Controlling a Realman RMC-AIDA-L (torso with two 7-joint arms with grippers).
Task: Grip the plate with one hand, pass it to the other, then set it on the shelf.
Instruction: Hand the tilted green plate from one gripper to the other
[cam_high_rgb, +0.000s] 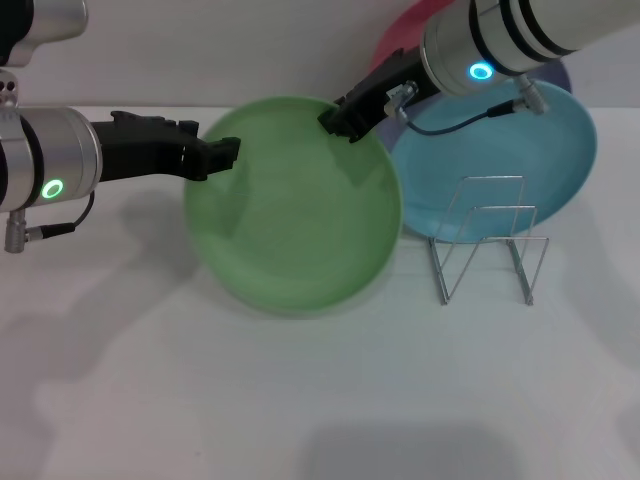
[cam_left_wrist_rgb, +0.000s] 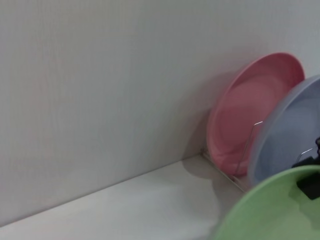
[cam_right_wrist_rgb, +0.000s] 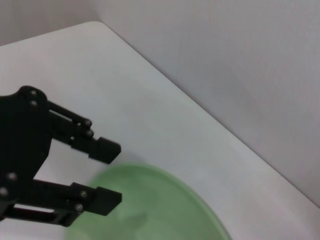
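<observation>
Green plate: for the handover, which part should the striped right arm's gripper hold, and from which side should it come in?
Take the plate by its thin, shallow rim at the far right edge, coming in from the rack side. The broad face offers nothing to pinch. The right gripper already sits there, clear of the open left gripper at the left rim.

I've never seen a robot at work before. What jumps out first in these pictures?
A big round light green plastic plate fills the middle of the head view, with the right gripper clamped on its far rim. The left gripper sits open at its left edge. To the right, a low silver wire rack stands before a light blue plate, with a pink plate behind.
</observation>
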